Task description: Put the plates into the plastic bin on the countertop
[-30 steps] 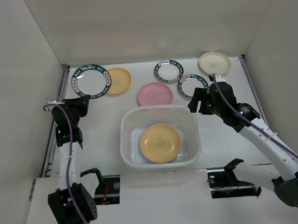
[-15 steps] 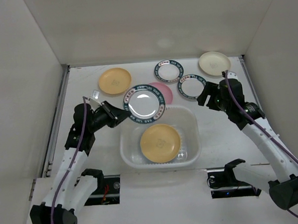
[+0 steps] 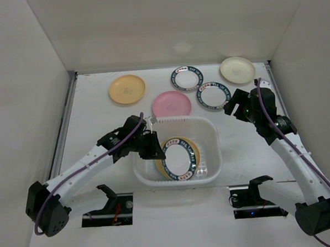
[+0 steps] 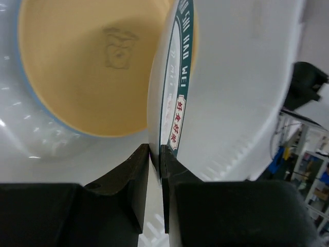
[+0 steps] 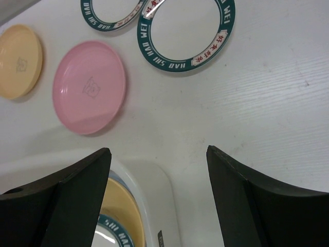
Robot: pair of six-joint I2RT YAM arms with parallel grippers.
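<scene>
Left gripper (image 4: 156, 154) clamped on green-rimmed plate (image 3: 181, 160), plate tilted inside the plastic bin (image 3: 210, 132) above a yellow plate (image 4: 87, 67), right gripper (image 5: 157, 154) spread wide, empty, beyond the bin's far right corner

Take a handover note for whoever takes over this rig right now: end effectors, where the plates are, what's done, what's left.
Left end effector: shut on a green-rimmed plate, held tilted inside the plastic bin, not yet released.
Right end effector: open, empty, above the countertop.
Done: a yellow plate lies in the bin.
Left: release the held plate. Then five on the countertop: yellow-orange plate, pink plate, cream plate, far green-rimmed plate, near green-rimmed plate.
</scene>
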